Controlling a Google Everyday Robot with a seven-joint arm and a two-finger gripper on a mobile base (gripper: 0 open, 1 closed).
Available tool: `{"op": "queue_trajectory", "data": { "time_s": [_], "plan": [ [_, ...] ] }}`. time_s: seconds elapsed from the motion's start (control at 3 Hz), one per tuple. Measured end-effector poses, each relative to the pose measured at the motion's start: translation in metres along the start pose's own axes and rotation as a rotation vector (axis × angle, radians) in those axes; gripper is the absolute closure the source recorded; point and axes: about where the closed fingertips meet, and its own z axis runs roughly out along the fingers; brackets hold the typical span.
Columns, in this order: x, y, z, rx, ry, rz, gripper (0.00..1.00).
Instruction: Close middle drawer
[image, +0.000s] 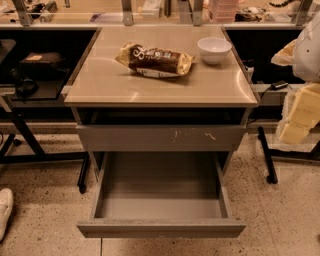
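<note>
The middle drawer (161, 228) is pulled far out toward me from the cabinet. It is a bare grey box with a plain flat front, and its inside (160, 192) is empty. Above it sits the drawer front with pale scratch marks (160, 137), nearly flush with the cabinet. My gripper (298, 114) shows as pale yellowish blocks at the right edge of the view. It hangs under the white arm (307, 47), to the right of the cabinet and well apart from the drawer. It touches nothing.
On the cabinet's beige top (100, 85) lie a brown snack bag (156, 60) and a white bowl (214, 49). Black table legs (266, 155) stand right of the cabinet, and more stand at the left (25, 135). A white shoe (5, 210) is at the left edge of the speckled floor.
</note>
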Motion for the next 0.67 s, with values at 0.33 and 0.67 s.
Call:
{"op": "queue_trajectory", "data": {
  "time_s": [0.33,0.67],
  "plan": [
    [0.0000,0.0000,0.0000,0.000,0.000,0.000,0.00],
    [0.0021,0.0053,0.0072,-0.003,-0.006,-0.003,0.00]
  ]
}}
